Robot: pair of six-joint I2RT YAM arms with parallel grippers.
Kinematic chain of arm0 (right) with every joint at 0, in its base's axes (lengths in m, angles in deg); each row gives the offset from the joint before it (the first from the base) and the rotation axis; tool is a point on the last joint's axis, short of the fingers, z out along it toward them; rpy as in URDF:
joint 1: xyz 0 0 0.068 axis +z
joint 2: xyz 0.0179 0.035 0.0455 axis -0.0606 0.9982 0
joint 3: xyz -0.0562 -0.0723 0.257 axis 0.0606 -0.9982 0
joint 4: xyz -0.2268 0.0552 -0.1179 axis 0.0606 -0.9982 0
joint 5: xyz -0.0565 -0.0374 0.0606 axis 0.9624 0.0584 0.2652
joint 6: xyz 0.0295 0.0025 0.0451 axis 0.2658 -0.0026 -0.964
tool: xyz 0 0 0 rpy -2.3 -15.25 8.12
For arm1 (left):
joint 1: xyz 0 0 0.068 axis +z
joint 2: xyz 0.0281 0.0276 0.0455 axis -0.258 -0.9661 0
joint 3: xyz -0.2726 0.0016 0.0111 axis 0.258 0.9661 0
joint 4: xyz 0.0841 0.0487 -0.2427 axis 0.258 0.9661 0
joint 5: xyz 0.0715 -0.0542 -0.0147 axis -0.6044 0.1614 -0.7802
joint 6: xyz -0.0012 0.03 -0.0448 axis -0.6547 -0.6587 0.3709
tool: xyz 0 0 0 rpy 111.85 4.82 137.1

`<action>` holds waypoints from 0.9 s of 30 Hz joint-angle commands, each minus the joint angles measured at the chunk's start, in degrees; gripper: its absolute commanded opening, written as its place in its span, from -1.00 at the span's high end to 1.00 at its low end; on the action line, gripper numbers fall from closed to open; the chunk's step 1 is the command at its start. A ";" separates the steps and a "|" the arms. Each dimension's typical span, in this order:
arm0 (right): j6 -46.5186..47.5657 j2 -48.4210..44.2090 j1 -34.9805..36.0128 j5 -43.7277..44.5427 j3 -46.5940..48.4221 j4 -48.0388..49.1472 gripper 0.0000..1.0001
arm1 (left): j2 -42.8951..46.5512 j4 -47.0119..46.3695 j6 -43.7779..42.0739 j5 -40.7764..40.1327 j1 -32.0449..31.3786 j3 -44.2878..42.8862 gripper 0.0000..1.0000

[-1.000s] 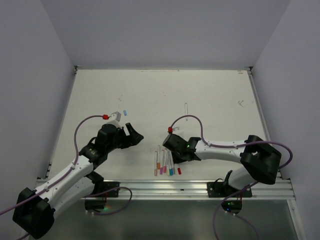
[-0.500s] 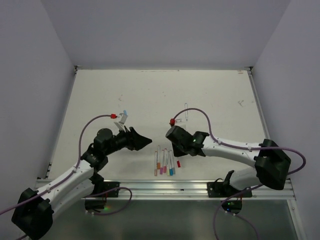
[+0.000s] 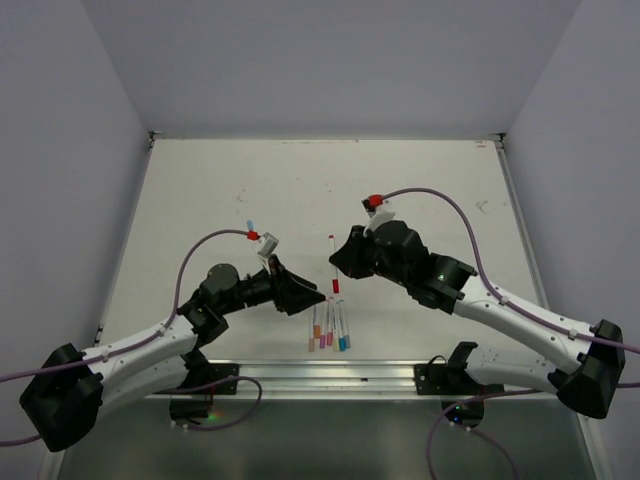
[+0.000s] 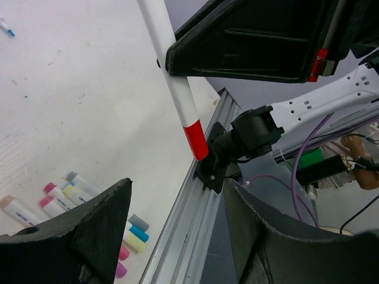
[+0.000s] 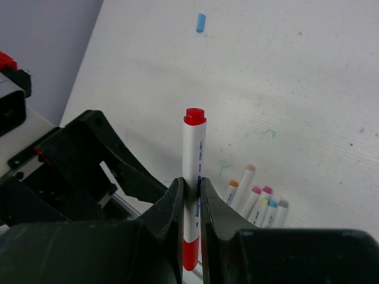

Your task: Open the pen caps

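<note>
A white pen (image 3: 332,250) with red ends hangs at a slant above the table, and my right gripper (image 3: 341,263) is shut on its barrel (image 5: 194,154). In the right wrist view the jaws (image 5: 190,188) pinch the barrel, with one red cap (image 5: 194,116) beyond them and the other red end (image 5: 189,253) behind them. My left gripper (image 3: 321,297) is open just below that pen. Its fingers (image 4: 95,228) stand just short of the pen's lower red cap (image 4: 196,139) without touching it. Several more pens (image 3: 328,328) lie side by side near the front edge.
A loose blue cap (image 3: 250,223) lies on the table behind the left arm, also in the right wrist view (image 5: 201,22). The aluminium rail (image 3: 380,372) runs along the near edge. A small white piece with a blue tip (image 4: 6,27) lies further out.
My right gripper has lifted the red pen off the table and carried it up and back. My left arm has swung right, bringing its somewhat narrowed jaws under the pen's lower end.
</note>
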 commanded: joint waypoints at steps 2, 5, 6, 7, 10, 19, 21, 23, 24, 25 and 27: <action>-1.14 -1.28 -0.26 -2.72 -0.89 7.30 1.00 | -1.38 -8.66 0.14 -0.81 -1.40 -1.58 -0.33; -2.28 -2.34 -0.26 -4.21 -2.65 10.63 1.00 | -2.43 -8.75 0.06 -1.78 -1.93 -2.37 -0.34; -2.46 -2.51 -0.26 -4.47 -3.00 11.17 1.00 | -3.04 -8.66 0.23 -2.04 -2.19 -2.64 -0.33; -2.55 -2.86 -0.26 -4.47 -3.53 11.69 1.00 | -3.22 -8.75 0.49 -2.92 -2.11 -2.90 -0.33; -2.64 -3.48 -0.26 -4.04 -4.23 12.31 1.00 | -3.66 -10.59 1.90 -4.41 -2.46 -2.81 -0.22; -3.87 -4.27 -0.26 -3.25 -8.28 18.45 1.00 | -9.20 -13.40 4.27 -6.00 -4.21 -4.05 -0.01; -4.39 -4.62 -0.26 -3.07 -9.16 19.25 1.00 | -9.73 -13.49 4.36 -7.05 -5.00 -4.31 0.00; -4.74 -4.89 -0.26 -2.54 -9.77 19.87 1.00 | -9.99 -13.41 4.28 -7.49 -5.53 -4.66 0.02; -4.75 -5.24 -0.26 -2.45 -9.95 19.96 1.00 | -10.25 -13.49 4.28 -7.49 -5.53 -4.75 0.04; -4.83 -5.50 -0.17 -2.19 -10.21 20.13 1.00 | -10.43 -13.49 4.01 -7.49 -5.62 -4.92 0.06; -4.92 -6.20 -0.26 -1.67 -10.56 20.31 1.00 | -10.43 -13.41 4.01 -7.67 -5.88 -5.01 0.11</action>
